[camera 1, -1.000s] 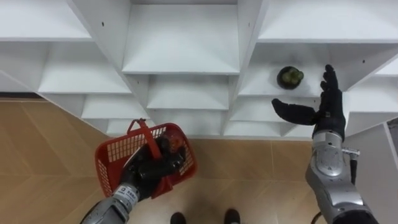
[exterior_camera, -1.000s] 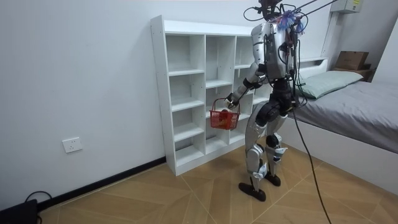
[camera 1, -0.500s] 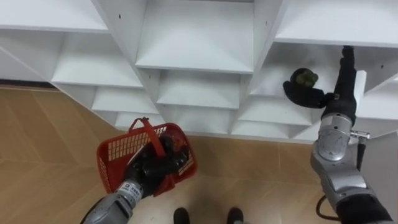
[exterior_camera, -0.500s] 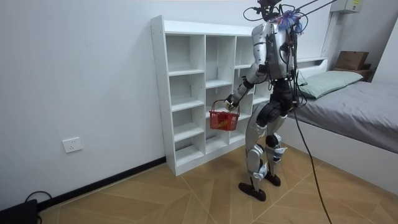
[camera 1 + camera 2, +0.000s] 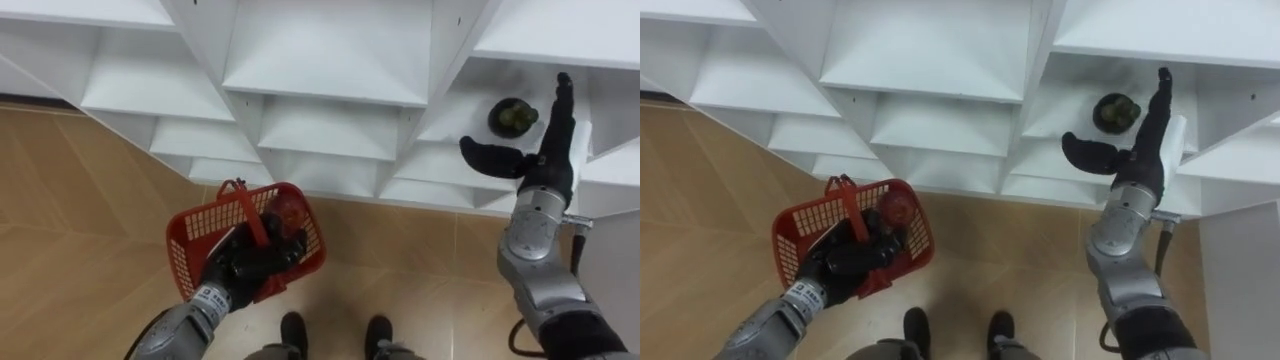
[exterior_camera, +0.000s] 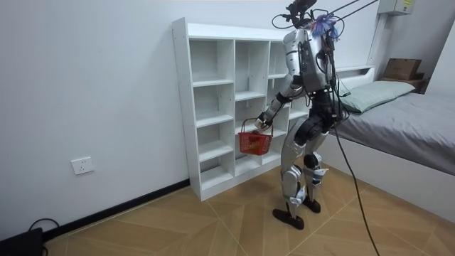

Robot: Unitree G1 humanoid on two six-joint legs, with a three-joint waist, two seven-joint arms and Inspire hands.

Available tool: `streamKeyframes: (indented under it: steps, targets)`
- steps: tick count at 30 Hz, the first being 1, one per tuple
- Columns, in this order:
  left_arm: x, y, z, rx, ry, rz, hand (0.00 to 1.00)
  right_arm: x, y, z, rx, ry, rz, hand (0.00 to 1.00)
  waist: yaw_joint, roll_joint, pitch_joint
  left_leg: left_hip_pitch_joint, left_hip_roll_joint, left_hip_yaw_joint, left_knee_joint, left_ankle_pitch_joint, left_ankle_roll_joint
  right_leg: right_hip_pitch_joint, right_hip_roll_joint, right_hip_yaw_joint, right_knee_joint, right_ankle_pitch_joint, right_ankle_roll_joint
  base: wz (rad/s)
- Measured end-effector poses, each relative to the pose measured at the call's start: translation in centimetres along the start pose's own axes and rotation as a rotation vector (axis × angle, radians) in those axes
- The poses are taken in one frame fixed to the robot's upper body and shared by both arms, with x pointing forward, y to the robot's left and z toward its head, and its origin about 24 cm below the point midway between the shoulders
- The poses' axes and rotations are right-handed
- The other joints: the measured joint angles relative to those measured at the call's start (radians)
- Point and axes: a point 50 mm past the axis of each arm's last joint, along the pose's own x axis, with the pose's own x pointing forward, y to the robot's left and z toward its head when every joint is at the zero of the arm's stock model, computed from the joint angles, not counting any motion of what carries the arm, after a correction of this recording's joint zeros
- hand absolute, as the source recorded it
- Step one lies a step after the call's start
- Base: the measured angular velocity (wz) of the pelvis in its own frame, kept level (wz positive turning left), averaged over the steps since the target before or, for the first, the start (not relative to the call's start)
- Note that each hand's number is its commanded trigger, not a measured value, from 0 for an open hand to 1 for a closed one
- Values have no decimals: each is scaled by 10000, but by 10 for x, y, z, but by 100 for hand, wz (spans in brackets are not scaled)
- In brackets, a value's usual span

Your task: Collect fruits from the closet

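Green fruit waiting on the shelf, open hand beside it

The dark green fruit sat on a shelf of the white closet in the upper right of the frame, not yet taken. The right hand stood just beside it, fingers straight and thumb spread, holding nothing. At lower left, the left hand was curled round the handle of the red basket, with a red fruit inside. By that, part was collected; grasping the green fruit and basketing it remained.
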Motion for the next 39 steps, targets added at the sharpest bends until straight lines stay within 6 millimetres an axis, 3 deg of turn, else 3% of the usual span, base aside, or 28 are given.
streamKeyframes:
  steps: [8,16,29,39]
  targets:
    - [1,1,1,3,19,159,100,3,-1,-6,-42,543,-116,0,37,1,8,-29,-34,11,40,26,43,9,-67,-56,5,-9,10,2]
    - [1,1,0,-15,105,257,100,9,-5,-6,-276,534,-184,0,7,36,76,-35,-10,171,71,33,56,-7,-126,-146,119,-64,11,3]
    - [4,0,4,61,15,341,100,12,-8,-4,-345,446,-71,0,62,40,76,-72,-6,194,42,38,64,-85,-124,-106,146,-64,10,0]
    - [12,-3,14,116,-211,310,100,24,-17,1,987,881,280,0,32,39,74,7,10,182,47,41,68,-3,-106,-102,140,-53,3,0]
